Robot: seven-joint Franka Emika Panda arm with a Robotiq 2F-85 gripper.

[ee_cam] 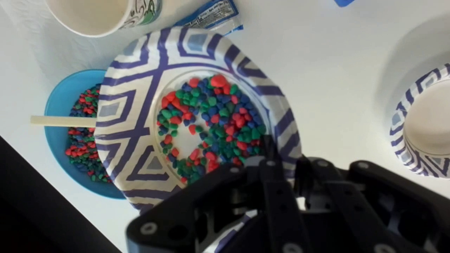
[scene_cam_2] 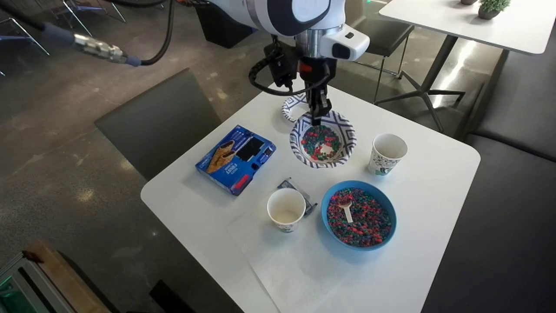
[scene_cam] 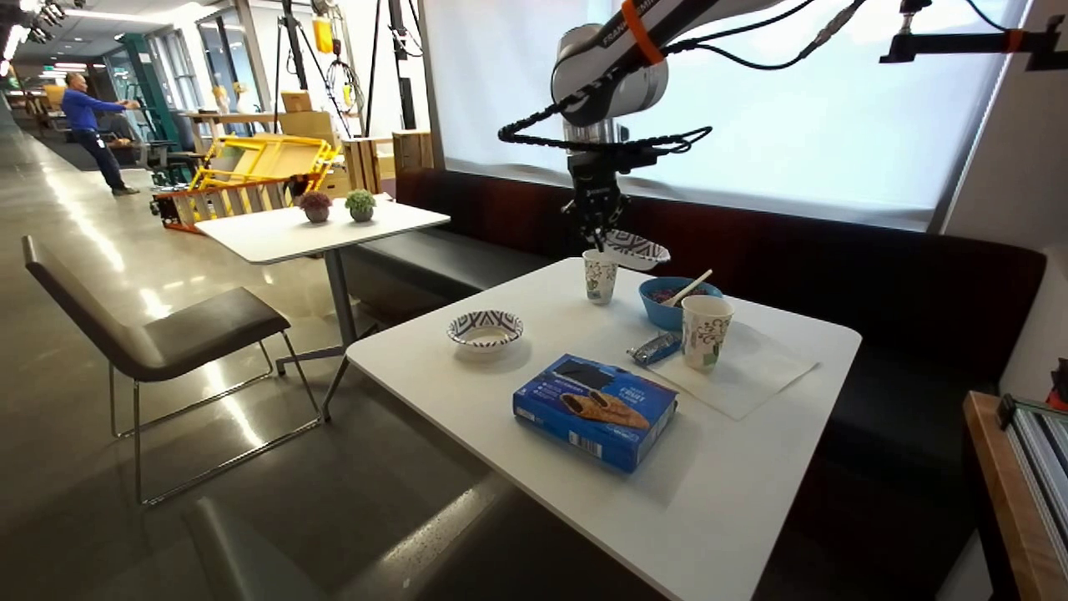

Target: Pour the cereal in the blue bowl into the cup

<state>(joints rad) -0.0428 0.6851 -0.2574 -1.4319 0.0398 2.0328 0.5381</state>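
End effector [scene_cam_2: 316, 121]: patterned bowl [scene_cam_2: 348, 135] is gripped by the rim, held above the counter [scene_cam: 551, 325] | Cereal [ee_cam: 225, 131]: contained in patterned bowl and in blue bowl [scene_cam: 659, 315] | Blue bowl: seated on counter, spoon [scene_cam_2: 349, 215] placed inside | Cup [scene_cam: 599, 285], second cup [scene_cam: 706, 334]: stood upright near blue bowl

The hand [scene_cam_2: 316, 119] is black and angular, pale round screw heads [ee_cam: 148, 228] dotting its links. Above the hand, a black cable [scene_cam_2: 253, 80] loops beneath a silver collar [scene_cam_2: 309, 42]; farther up, the rounded white arm [scene_cam_2: 234, 8] carries dark panels [scene_cam_2: 280, 17], an orange band [scene_cam: 642, 33] and FRANKA lettering [scene_cam: 615, 34].
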